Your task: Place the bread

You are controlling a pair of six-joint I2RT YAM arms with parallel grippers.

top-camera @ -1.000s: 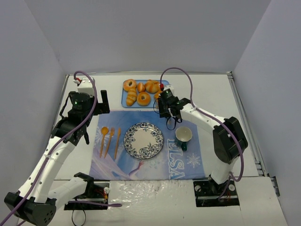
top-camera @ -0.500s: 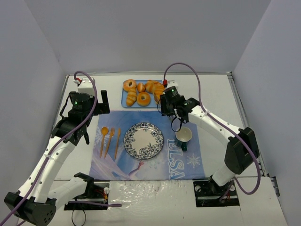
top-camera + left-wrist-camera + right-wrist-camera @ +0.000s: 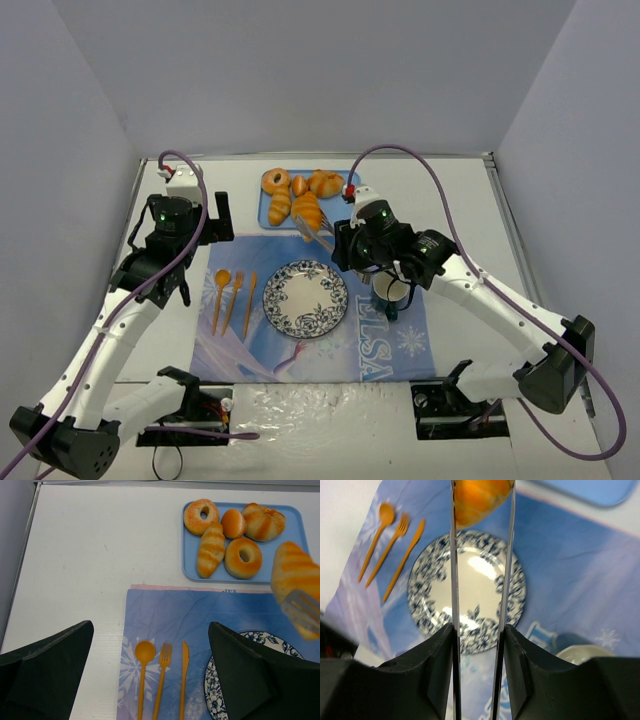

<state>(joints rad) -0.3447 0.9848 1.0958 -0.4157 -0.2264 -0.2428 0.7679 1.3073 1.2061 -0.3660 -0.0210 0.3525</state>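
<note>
The bread [image 3: 307,211], a long golden-orange ridged croissant, hangs in the air pinched between the tips of metal tongs [image 3: 320,234]. It is over the near edge of the blue tray, just beyond the plate [image 3: 305,322]. My right gripper [image 3: 479,630] is shut on the two tong arms [image 3: 453,580], and the bread [image 3: 479,497] shows at their tips above the far rim of the plate [image 3: 420,597]. In the left wrist view the bread [image 3: 294,572] floats at the right edge. My left gripper [image 3: 150,672] stands open over the cutlery, holding nothing.
The blue tray [image 3: 265,214] at the back holds two donuts, a pale croissant roll [image 3: 210,550] and other rolls. An orange spoon, fork and knife [image 3: 233,298] lie left of the plate on the blue placemat [image 3: 400,345]. A green cup [image 3: 390,289] stands right of the plate.
My right arm has pulled back from the tray toward the plate, lifting the bread out in the tongs. The left arm has not moved.
</note>
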